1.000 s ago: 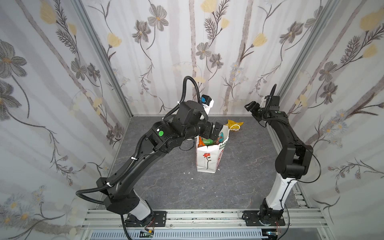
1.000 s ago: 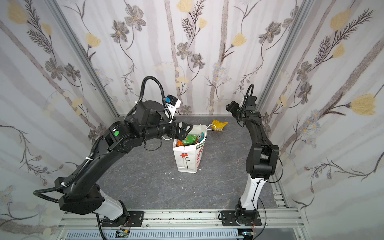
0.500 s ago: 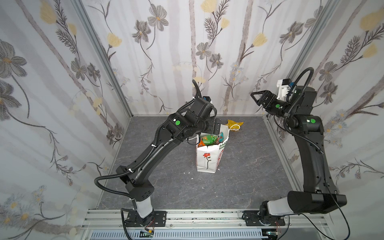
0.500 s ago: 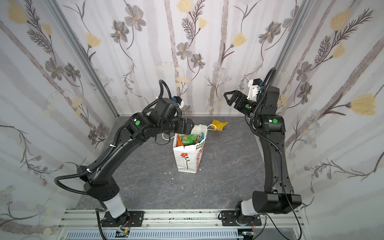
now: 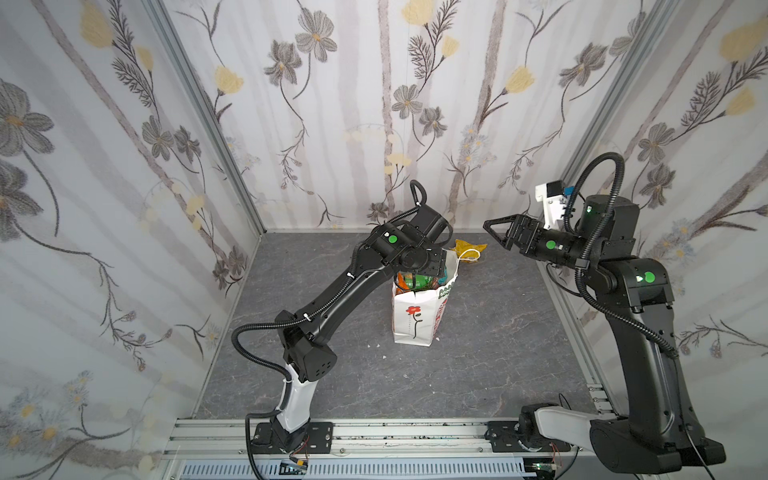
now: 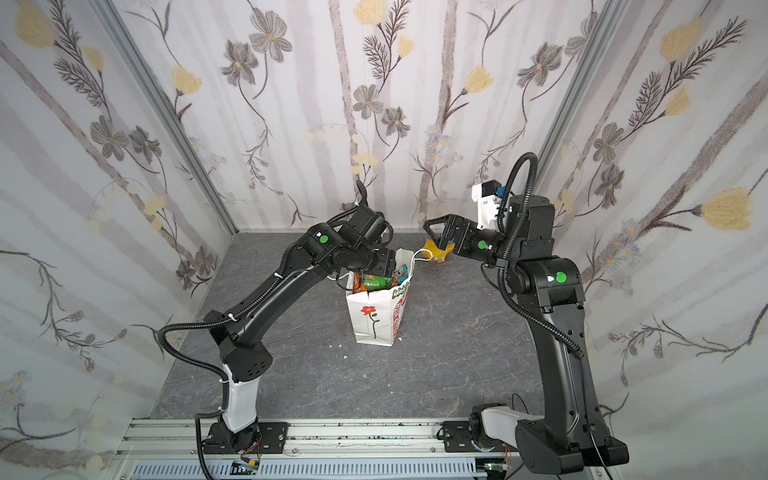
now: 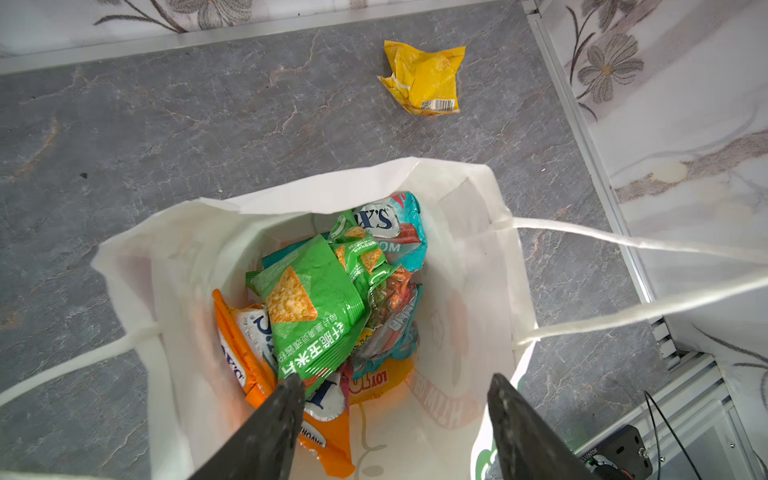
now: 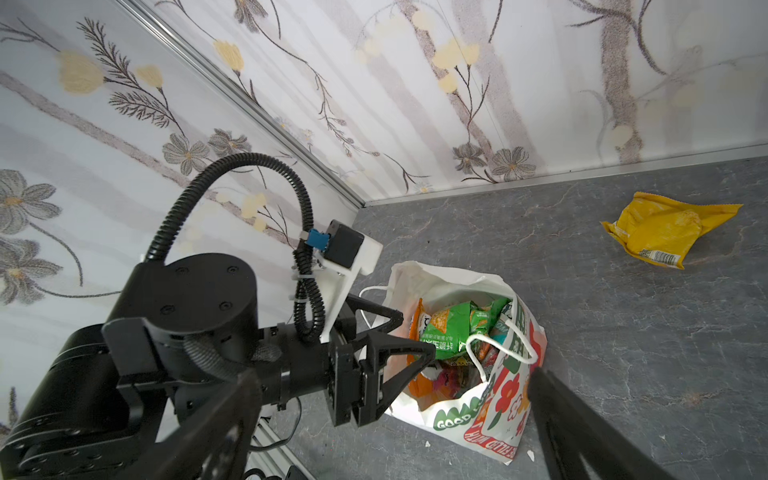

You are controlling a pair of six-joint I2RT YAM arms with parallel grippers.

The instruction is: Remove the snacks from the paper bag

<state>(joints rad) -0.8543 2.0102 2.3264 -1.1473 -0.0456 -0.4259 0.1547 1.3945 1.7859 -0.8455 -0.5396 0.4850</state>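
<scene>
- The paper bag (image 7: pixel 332 195) stands upright mid-surface (image 7: pixel 166 124), mouth open and full of snacks. A yellow packet (image 7: pixel 424 79) lies out on the surface, far right of it.
- The left claw (image 7: pixel 392 386) hangs in the bag's mouth, jaws partly apart and gripping nothing, with both fingertips still well above an edge of the topmost green packet (image 7: pixel 311 307).
- Drop straight down, straddle that crinkled edge and pinch foil only, never the bag wall or the cord handle (image 7: pixel 623 245).
- Lift vertically, since the light bag may tip or rise too.
- The right claw (image 5: pixel 495 236) hovers wide open and empty just right of the bag, free to steady the rim.
</scene>
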